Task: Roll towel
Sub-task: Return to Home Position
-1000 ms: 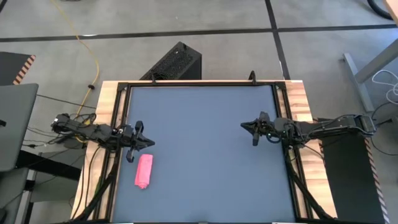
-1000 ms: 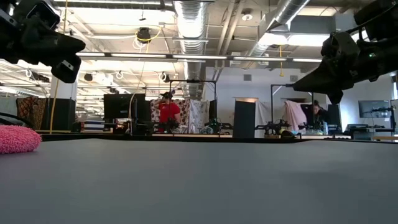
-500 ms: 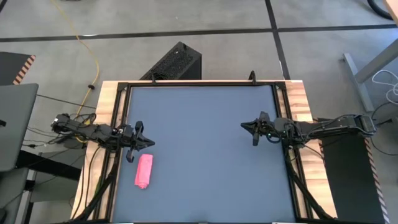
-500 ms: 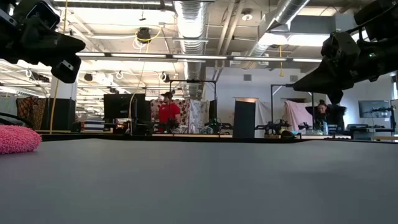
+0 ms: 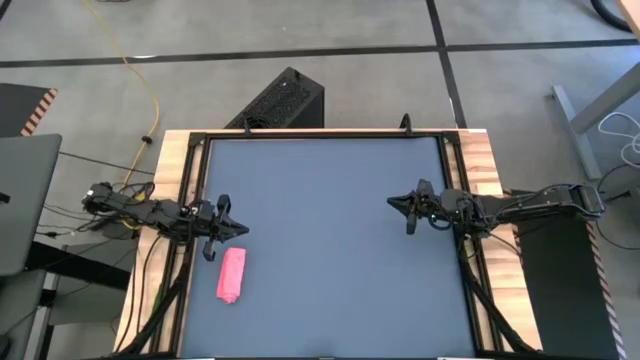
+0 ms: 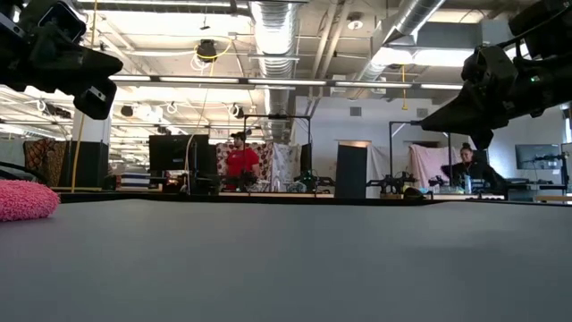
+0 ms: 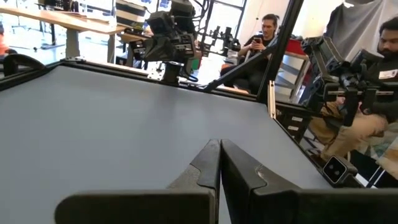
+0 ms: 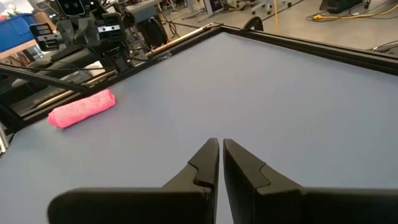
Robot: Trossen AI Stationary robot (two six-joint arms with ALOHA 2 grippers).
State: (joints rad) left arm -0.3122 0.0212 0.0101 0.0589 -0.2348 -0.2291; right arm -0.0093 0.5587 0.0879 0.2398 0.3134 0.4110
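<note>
Small bright pink soft cloth towel (image 5: 231,275): rolled into a short cylinder, lying on the dark grey tabletop (image 5: 330,260) close to its left edge, in the nearer half. Left gripper (image 5: 243,232): raised above the table just beyond the roll, clear of it, fingers pressed together on nothing. Right gripper (image 5: 391,202): raised towards the right edge, well apart from the towel, fingers slightly open and empty.

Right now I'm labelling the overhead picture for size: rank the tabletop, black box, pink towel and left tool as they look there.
1. Tabletop, by far.
2. Black box, on the floor, so farther from the camera.
3. Towel and left tool: alike; the tool is raised, nearer the camera, so unranked.
</note>
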